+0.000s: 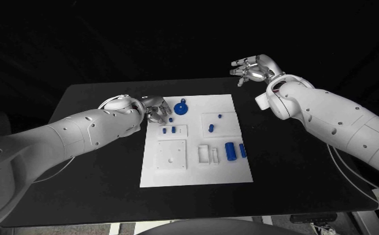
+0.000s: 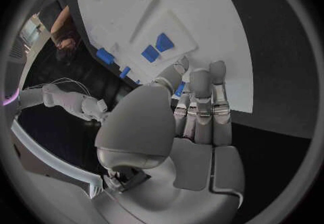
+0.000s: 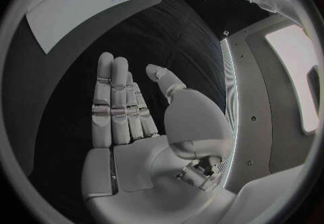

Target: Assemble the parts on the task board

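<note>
Silver left hand (image 2: 196,110) is near a small blue part (image 1: 171,119) over the white rectangular task board (image 1: 197,175) beneath it; the right hand (image 1: 254,68) hangs open, well off. Several blue pieces lie loose; assembly looks barely begun.

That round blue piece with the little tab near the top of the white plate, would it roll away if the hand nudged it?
Probably not. The round blue piece seems to lie flat on the task board, so it would likely slide rather than roll. It looks small and stiff, probably light. The smooth board may let it skid.
</note>
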Motion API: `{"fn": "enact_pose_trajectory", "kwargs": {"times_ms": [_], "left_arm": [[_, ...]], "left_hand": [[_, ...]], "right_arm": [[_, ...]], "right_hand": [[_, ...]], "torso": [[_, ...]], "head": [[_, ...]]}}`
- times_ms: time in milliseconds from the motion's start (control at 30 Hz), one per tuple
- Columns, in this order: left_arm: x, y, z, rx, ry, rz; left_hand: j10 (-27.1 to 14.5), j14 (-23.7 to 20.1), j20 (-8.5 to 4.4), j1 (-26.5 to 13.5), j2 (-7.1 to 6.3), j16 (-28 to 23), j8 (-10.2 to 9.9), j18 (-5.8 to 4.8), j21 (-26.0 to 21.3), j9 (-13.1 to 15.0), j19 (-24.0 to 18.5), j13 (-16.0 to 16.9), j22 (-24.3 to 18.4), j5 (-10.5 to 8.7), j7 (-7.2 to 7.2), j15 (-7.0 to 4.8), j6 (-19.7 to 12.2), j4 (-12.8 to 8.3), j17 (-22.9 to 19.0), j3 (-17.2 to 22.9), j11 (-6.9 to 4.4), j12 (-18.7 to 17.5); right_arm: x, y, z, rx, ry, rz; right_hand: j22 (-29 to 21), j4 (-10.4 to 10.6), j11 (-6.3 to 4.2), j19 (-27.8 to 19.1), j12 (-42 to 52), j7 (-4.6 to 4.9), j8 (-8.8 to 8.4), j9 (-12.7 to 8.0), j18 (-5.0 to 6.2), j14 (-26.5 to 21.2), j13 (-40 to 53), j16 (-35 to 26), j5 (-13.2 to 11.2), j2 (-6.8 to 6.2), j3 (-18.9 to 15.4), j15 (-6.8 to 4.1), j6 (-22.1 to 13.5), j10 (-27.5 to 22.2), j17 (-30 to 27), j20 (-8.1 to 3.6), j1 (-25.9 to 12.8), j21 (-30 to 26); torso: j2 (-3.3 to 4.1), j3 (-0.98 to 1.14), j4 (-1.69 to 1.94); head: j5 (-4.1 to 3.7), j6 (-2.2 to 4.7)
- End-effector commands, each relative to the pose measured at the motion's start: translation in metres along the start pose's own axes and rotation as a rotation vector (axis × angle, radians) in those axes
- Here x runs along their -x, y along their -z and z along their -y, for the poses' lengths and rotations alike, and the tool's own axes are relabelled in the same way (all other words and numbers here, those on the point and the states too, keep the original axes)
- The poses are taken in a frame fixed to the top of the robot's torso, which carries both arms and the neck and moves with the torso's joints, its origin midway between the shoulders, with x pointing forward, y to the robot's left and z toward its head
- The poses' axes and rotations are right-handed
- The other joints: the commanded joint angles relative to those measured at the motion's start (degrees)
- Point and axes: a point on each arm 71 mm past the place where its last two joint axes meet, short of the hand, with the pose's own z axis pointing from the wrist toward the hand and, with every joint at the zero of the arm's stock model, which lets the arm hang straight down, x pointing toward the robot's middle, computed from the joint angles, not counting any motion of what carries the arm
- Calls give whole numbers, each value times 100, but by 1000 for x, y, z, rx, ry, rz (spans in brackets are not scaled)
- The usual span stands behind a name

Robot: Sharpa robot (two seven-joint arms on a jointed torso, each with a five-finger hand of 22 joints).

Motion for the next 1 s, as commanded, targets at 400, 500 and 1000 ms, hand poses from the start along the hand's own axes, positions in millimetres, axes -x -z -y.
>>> {"fn": "enact_pose_trajectory", "kwargs": {"times_ms": [400,500,1000], "left_arm": [[32,16,-25,23,149,230],[45,22,-31,39,245,275],[79,46,-35,8,716,361]], "left_hand": [[615,-474,-67,-125,61,-1501,12,-155,-484,34,-477,-7,-43,-68,262,-74,999,-4,-630,521,-146,8],[670,-493,-61,-116,91,-1999,12,-207,-707,34,-594,-10,-147,-55,287,-61,1055,14,-795,513,-149,5],[763,-557,289,-324,143,-5119,14,-355,-1748,35,-1221,-8,-1814,-66,301,300,992,242,-1754,398,-92,3]], "right_arm": [[2,1,4,-5,8,-26],[2,1,5,-9,16,-33],[-16,2,-2,45,394,-184]], "right_hand": [[256,-76,-10,-40,-42,16,-2,14,87,8,-11,36,-125,-32,153,4,192,22,-1,-13,277,88],[357,-85,-43,-34,-56,-8,7,22,95,38,-13,62,-251,-23,219,-21,399,138,11,-32,358,135],[862,-86,-104,272,-97,-148,8,31,152,496,-16,382,-767,-62,464,-130,928,140,250,-136,459,475]], "torso": [[-2,8,-4],[-2,7,8],[6,-2,0]], "head": [[15,54],[15,73],[35,172]]}}
